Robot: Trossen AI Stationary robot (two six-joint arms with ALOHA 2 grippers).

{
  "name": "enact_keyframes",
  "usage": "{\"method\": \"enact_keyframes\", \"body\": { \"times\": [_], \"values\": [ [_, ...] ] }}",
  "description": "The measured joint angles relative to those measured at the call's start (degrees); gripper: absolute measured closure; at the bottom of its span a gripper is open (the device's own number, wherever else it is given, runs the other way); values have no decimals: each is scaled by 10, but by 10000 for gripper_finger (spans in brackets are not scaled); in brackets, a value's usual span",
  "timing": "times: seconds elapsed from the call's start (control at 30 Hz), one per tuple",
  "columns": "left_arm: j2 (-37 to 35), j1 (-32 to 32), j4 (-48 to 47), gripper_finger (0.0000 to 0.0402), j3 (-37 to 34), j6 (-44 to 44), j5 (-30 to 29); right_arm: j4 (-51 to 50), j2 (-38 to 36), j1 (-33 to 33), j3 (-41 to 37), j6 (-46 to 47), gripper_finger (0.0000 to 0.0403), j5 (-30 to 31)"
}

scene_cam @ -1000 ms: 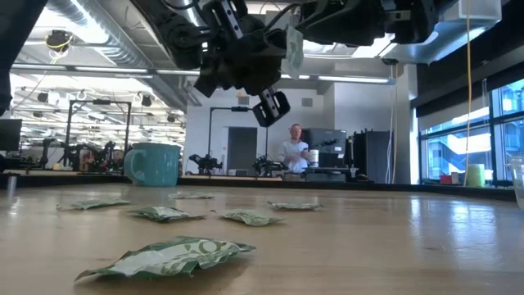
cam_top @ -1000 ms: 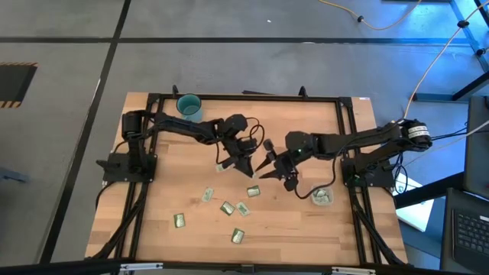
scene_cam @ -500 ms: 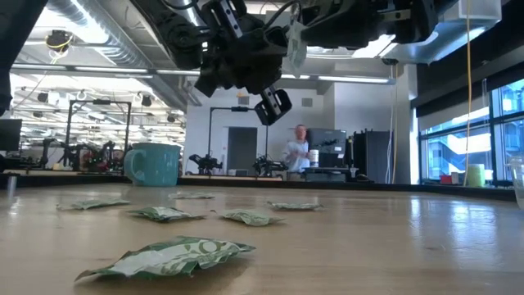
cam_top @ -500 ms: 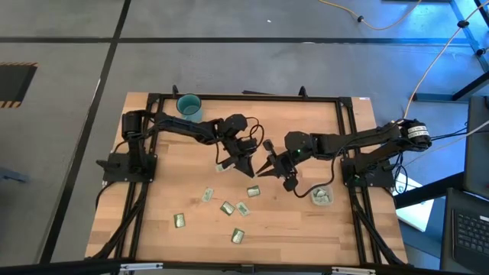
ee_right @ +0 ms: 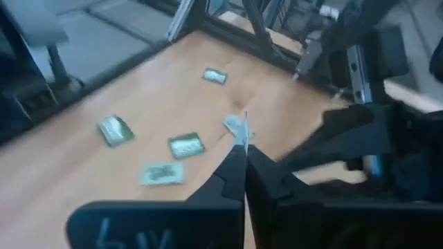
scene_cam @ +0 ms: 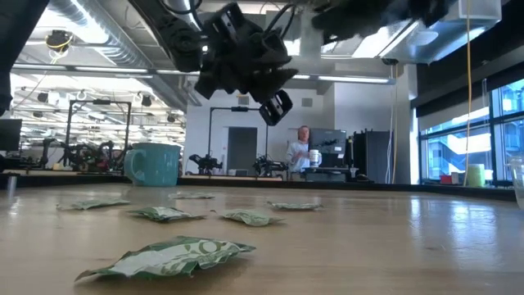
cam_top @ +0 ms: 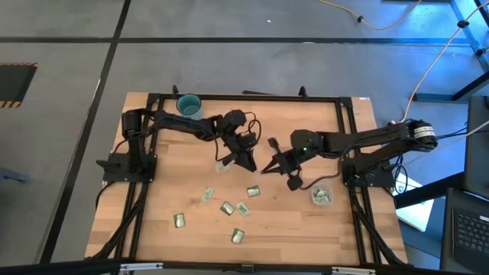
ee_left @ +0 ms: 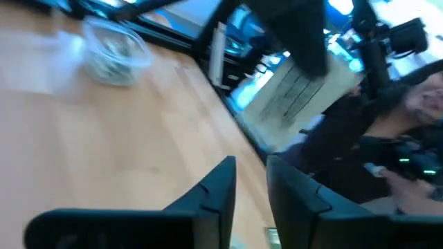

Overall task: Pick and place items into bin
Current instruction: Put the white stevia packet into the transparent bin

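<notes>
Since a second ago the two grippers, which met tip to tip over mid-bench, have barely moved: their tips are still close together.

High view: the bin (cam_top: 321, 195) stands near the bench's (cam_top: 306, 122) right edge, already holding some items; loose packets (cam_top: 227, 207) lie in the near middle, and the teal mug (cam_top: 189, 105) sits far left.

Low view: both arms hang above the bench, and the packet that showed between them earlier still shows, blurred, at the right gripper.

Left wrist view: its jaws stand slightly parted with nothing between them; beyond them a pale held packet (ee_left: 297, 97) hangs from the other arm.

Right wrist view: the jaws are clenched, seemingly on that packet's thin edge.

This looks like a handover just completed. Next, the right arm must carry the packet to the bin, stop above the rim, and only then release.
</notes>
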Motion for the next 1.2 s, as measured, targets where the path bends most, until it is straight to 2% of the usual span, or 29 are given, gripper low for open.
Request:
{"method": "enact_keyframes", "body": {
  "times": [0.13, 0.3, 0.43, 0.53, 0.77, 1.2],
  "values": [
    [0, 20, -8, 316, 0, 74, -30, -120, -56, 1, 0, 142, 401, -1],
    [0, 35, -26, 316, 0, 173, -123, -323, -121, 14, 0, 325, 401, -1],
    [0, 37, -31, 316, 0, 213, -198, -450, -160, 45, 0, 460, 401, -1],
    [0, 35, -30, 316, 0, 231, -225, -523, -182, 73, -1, 547, 401, -1],
    [0, 30, -35, 316, 0, 232, -227, -523, -206, 114, -66, 659, 401, -1],
    [0, 31, -47, 316, 0, 232, -227, -455, -206, 121, -200, 673, 401, 0]
  ]
}}
